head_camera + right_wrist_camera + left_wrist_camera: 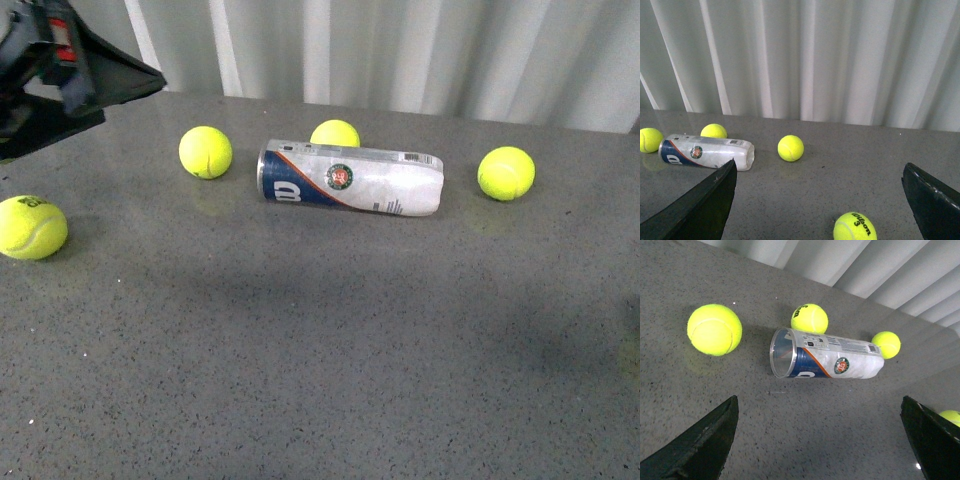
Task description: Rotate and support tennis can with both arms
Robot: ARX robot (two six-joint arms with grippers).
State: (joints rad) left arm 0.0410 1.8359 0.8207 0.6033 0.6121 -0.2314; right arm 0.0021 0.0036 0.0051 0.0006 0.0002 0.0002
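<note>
Both released, left pincer [819, 397] and right pincer [819, 162] hover apart from toppled tennis can [350, 180].

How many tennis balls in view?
5 tennis balls: one far left, one left of the tennis can, one behind it, one right of it, one nearer on the right. Others may be hidden.

The front view looks down across the grey speckled desk [300, 380] toward the white pleated curtain [400, 50]. The left wrist view sits near the clear navy-labelled tennis can [827, 360]; the right wrist view shares it from farther off
</note>
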